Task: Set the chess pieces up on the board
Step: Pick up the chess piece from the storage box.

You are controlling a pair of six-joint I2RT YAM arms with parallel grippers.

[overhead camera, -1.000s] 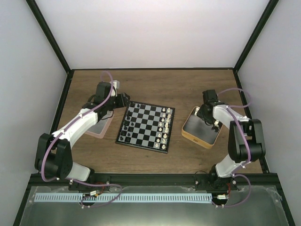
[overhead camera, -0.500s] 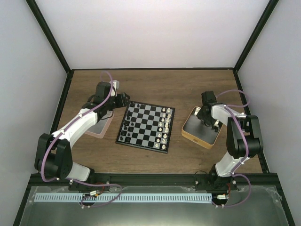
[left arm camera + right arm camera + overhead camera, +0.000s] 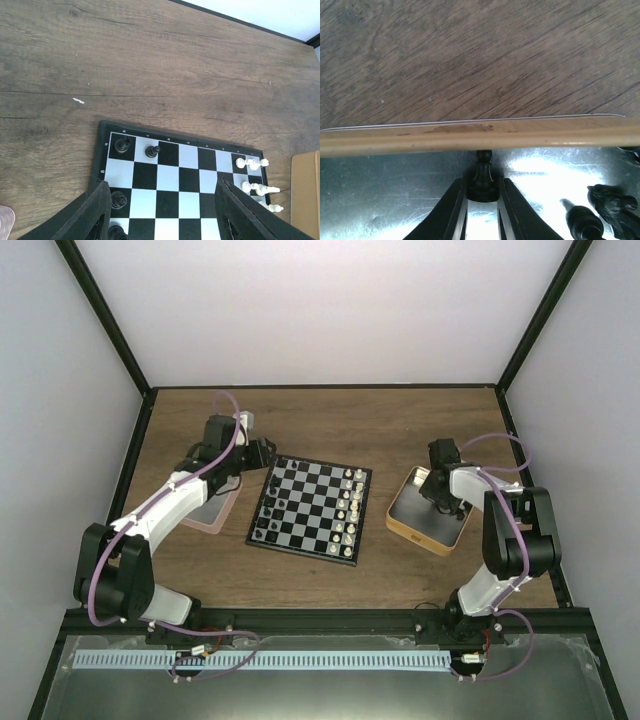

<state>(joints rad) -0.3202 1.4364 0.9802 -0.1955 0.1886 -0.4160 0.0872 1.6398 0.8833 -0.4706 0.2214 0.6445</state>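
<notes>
R gripper [image 3: 482,192] pinched a black chess piece [image 3: 483,175] lying on its side inside tan tray [image 3: 470,139], by its rim. L gripper [image 3: 165,215] hung spread over board [image 3: 185,170] on desk [image 3: 150,60].

A: What is the surface [image 3: 320,430] like?
B: Brown wood grain, running back to pale walls.
A: And directly on it?
B: The board [image 3: 305,508] lies near the middle, turned a little askew. Right of the board, apart from it, sits a tan tray [image 3: 415,540]. Left of the board is a pink-rimmed clear box [image 3: 215,515]. Off the board's far left corner lies a tiny white speck [image 3: 78,101].
</notes>
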